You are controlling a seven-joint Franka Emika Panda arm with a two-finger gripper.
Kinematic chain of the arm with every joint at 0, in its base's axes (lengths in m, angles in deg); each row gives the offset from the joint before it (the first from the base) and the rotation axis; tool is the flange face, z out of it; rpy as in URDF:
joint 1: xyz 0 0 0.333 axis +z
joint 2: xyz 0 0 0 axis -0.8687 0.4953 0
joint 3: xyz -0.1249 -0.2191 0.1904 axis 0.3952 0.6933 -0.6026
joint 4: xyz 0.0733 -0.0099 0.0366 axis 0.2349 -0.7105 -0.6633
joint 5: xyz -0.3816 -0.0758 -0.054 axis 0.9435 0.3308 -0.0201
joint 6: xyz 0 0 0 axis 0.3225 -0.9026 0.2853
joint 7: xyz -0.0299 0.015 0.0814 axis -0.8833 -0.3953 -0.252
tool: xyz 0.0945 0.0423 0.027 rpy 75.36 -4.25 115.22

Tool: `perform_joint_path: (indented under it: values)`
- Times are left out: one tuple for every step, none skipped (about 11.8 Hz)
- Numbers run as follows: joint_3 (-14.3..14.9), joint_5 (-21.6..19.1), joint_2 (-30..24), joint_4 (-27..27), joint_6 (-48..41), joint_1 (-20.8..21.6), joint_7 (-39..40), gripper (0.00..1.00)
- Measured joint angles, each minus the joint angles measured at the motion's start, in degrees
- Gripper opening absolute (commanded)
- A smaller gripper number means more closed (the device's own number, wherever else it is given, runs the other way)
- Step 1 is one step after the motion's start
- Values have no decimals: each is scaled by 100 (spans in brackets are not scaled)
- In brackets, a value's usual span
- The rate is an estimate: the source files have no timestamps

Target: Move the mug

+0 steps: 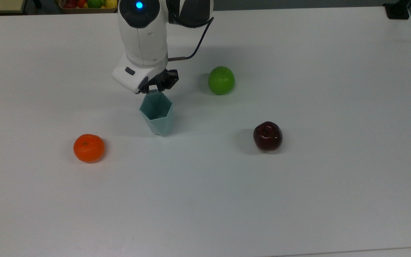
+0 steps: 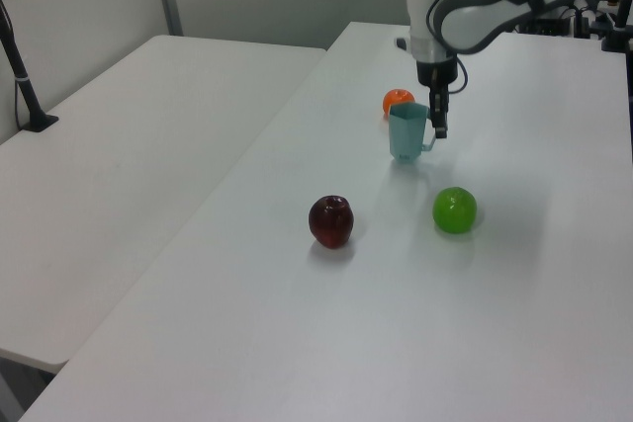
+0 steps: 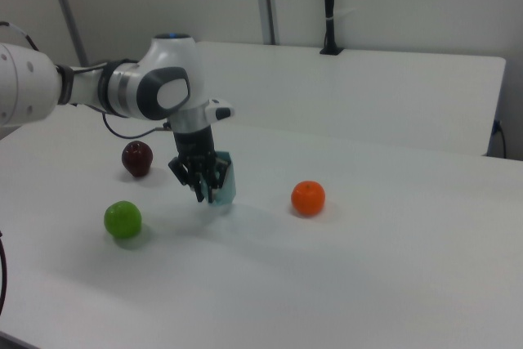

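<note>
The pale teal faceted mug (image 1: pixel 156 112) stands upright near the middle of the white table (image 1: pixel 298 200), and a shadow under it in the left view suggests it hangs just off the surface. My gripper (image 1: pixel 153 89) comes down from above at the mug's far rim in the top view and is shut on the handle. In the left view the gripper (image 2: pixel 438 128) grips the handle on the mug's (image 2: pixel 406 132) right side. In the right view the gripper (image 3: pixel 204 190) partly covers the mug (image 3: pixel 226 179).
An orange (image 1: pixel 89 147) lies toward the top view's left of the mug, a green apple (image 1: pixel 221 80) to its right and a dark red apple (image 1: pixel 267 136) further right. A box of fruit (image 1: pixel 87 4) sits beyond the far edge.
</note>
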Motion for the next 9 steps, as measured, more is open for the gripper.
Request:
perform_joint_path:
  values:
    - [17, -18, -94, 3, 0, -3, -45, 13]
    - [51, -25, -245, 2, -17, -6, -140, 13]
    - [76, -25, -376, 1, -105, -10, -167, 13]
    - [88, -25, -495, -1, -266, -25, -193, 13]
    - [89, -25, -570, -1, -391, -55, -220, 13]
    - [91, -24, -686, 0, -562, -135, -233, 13]
    - [93, -24, -770, 0, -669, -200, -233, 13]
    - [94, -24, -859, -3, -792, -280, -233, 13]
    - [95, -24, -964, -9, -924, -368, -233, 13]
